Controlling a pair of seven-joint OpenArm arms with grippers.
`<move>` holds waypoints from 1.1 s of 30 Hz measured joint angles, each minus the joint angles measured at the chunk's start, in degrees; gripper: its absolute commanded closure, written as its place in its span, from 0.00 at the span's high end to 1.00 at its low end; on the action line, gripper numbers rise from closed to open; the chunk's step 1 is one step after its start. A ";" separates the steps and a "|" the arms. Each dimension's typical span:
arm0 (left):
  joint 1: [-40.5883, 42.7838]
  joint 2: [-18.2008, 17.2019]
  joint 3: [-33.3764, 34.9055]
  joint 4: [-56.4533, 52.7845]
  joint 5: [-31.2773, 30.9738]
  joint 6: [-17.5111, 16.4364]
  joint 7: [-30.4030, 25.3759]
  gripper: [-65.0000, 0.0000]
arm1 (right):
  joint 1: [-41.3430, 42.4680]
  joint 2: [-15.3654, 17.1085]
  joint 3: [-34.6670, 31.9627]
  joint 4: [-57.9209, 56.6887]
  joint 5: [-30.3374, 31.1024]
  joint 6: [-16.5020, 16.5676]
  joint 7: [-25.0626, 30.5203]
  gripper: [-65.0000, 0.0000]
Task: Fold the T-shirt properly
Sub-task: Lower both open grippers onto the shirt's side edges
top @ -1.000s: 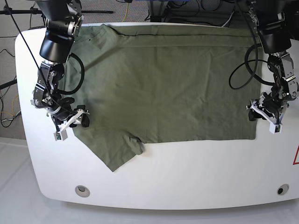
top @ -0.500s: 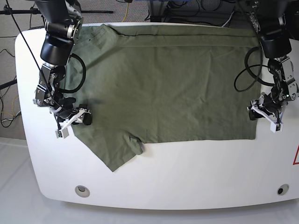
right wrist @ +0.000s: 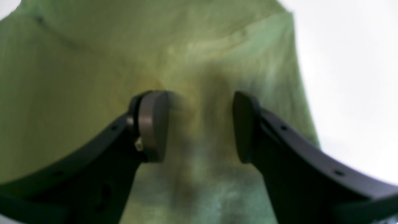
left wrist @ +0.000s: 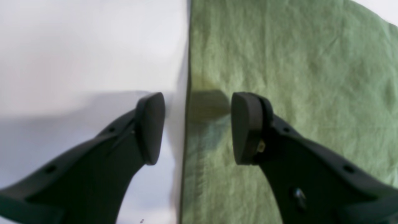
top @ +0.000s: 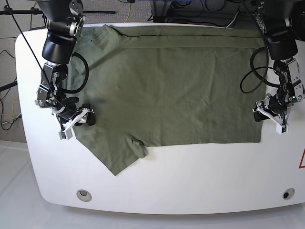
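Sleeve, lower left of the base view: one short sleeve of the T-shirt (top: 167,90) points down-right toward the near rim of the worktop (top: 200,181). Garment body: olive-green, spread flat, long axis running left to right across the frame, far edge along the worktop's top rim. Right end effector (top: 75,125), left side of frame: fingers spread, holding nothing, poised over cloth at the sleeve's root; its wrist view shows fabric under both pads, white worktop at the right. Left end effector (top: 270,116), right side of frame: fingers spread, empty, straddling the straight hem edge, one pad (left wrist: 150,127) over bare worktop, the other over cloth. Judgement: each arm is nearest its own short end, so the garment lies between them, inward of both.
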 measured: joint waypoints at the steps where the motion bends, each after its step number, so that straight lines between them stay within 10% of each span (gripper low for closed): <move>1: 0.00 -0.04 0.00 0.00 0.00 0.00 -0.02 0.50 | -0.22 0.00 0.00 0.07 0.00 -0.02 0.37 0.49; 33: 0.33 -0.24 0.00 -0.28 0.00 0.04 -1.68 0.49 | 3.89 0.63 0.33 -5.33 -1.16 -0.20 1.64 0.49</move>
